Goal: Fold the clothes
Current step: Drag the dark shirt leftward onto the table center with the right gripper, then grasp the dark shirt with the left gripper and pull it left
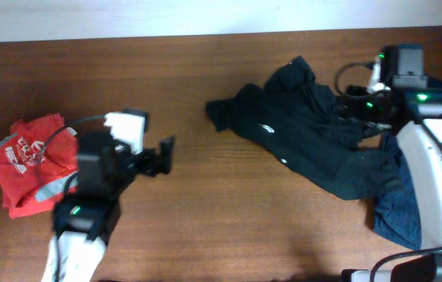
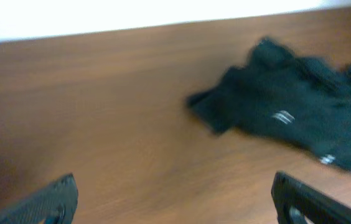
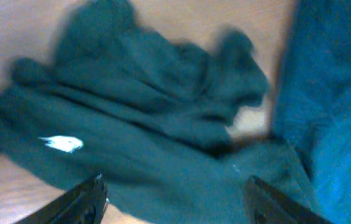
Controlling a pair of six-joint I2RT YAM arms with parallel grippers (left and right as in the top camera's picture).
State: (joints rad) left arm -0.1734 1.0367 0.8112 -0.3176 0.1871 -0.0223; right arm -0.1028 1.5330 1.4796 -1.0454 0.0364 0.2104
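Plainly, brown wooden table (image 1: pixel 205 204) under clothes (image 1: pixel 307 137).

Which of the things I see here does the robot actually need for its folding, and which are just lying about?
Part of the job: dark shirt; navy-blue garment; red tee.
Just there: wooden table; white wall.

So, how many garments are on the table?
3: red tee at left, dark shirt right of centre, navy garment far right, partly under the arm.
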